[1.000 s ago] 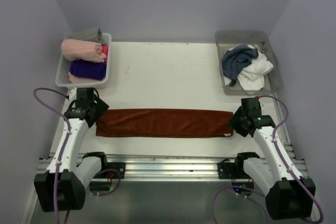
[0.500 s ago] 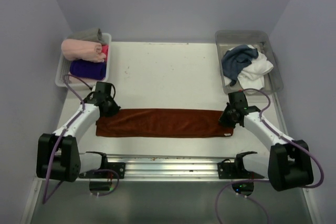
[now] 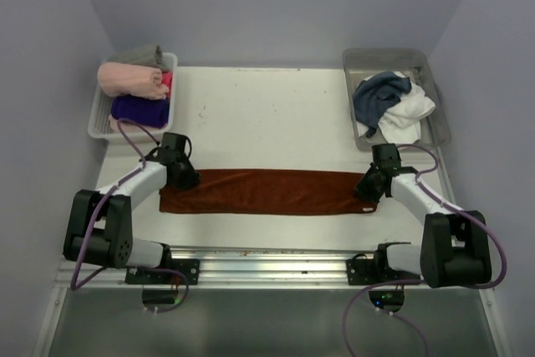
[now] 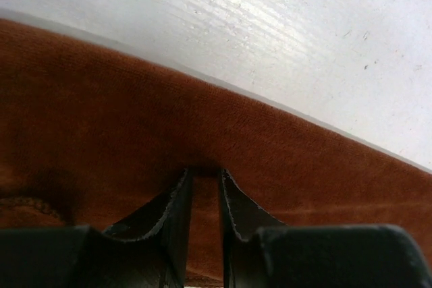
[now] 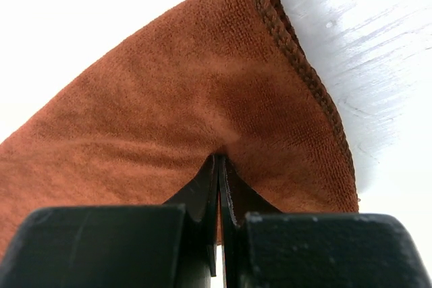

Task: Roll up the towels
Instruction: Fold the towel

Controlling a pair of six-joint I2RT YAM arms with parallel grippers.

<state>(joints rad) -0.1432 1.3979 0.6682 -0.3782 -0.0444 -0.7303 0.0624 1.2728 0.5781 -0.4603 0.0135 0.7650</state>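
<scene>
Rust-brown towel [image 3: 267, 191] ends hidden under left tool [image 3: 188, 181], right tool [image 3: 366, 192] in top view.

Open tabletop [image 3: 267, 114] runs between the white basket [image 3: 94, 127] far left and the grey tray [image 3: 384, 53] far right. The rust-brown towel [image 3: 267, 192] spans the near strip, with the left arm [image 3: 138, 181] and right arm [image 3: 418, 196] planted at its ends; walls [image 3: 276, 6] close in left, right and far, and a rail [image 3: 267, 257] bounds the near edge

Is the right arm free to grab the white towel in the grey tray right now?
Probably not yet: the right gripper is shut on the brown towel's end. Once it lets go, the white towel sits exposed in the tray just beyond it.
</scene>
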